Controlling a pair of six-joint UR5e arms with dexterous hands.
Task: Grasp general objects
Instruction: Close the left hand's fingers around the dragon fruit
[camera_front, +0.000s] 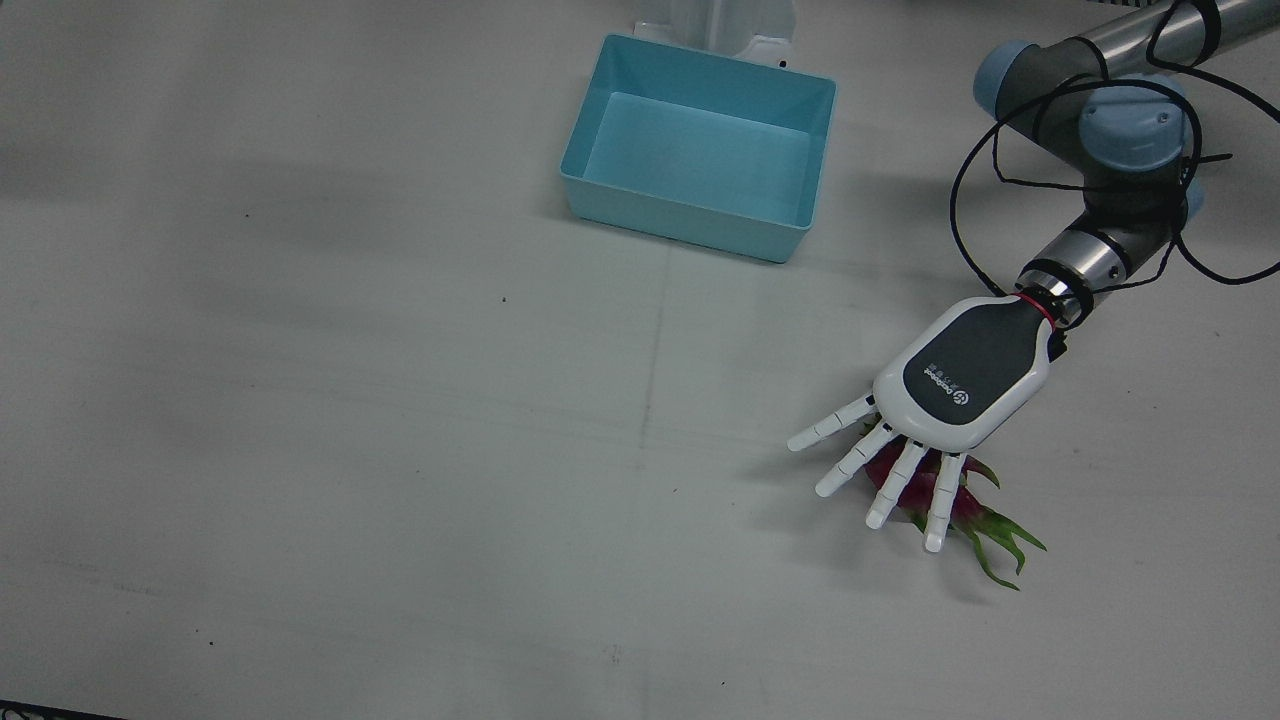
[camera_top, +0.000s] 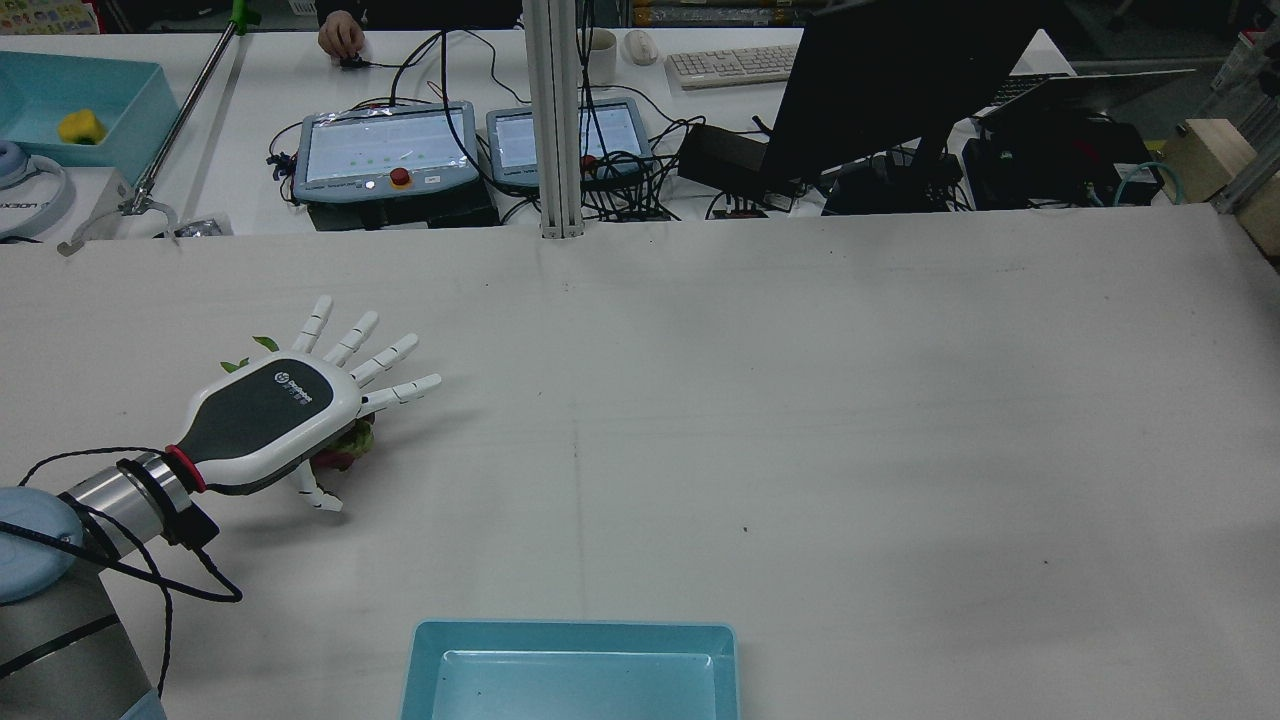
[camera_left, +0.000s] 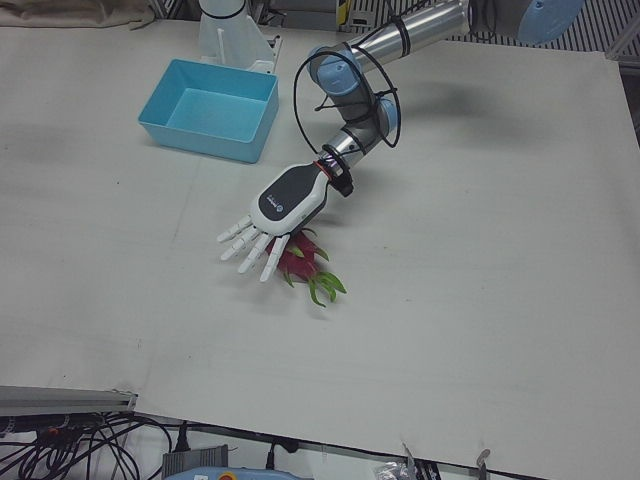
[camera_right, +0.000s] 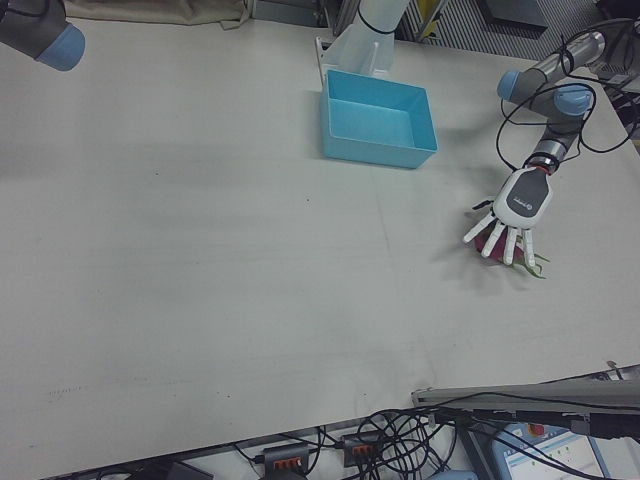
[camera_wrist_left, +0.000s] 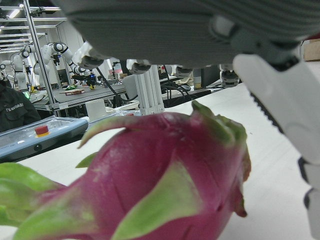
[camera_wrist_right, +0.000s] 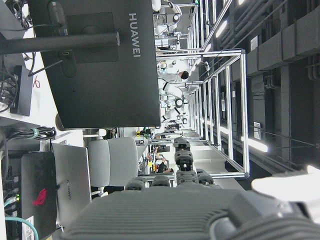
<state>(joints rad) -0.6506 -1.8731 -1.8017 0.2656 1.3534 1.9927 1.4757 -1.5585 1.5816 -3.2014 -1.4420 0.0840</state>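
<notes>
magenta-and-green dragon fruit (camera_front: 975, 510), light-blue bin (camera_front: 700, 145)

Four table views, two hand-mounted

A shallow rectangular light-blue plastic bin (camera_front: 700, 145) sits on the bare white tabletop (camera_front: 350, 400) with nothing inside it. Beyond the table's far edge, in the rear view, lie two grey teach pendants (camera_top: 388, 150) (one with a red stop button), a black monitor (camera_top: 890, 80), a white keyboard (camera_top: 735, 63) and tangled black cables (camera_top: 640, 180).
</notes>
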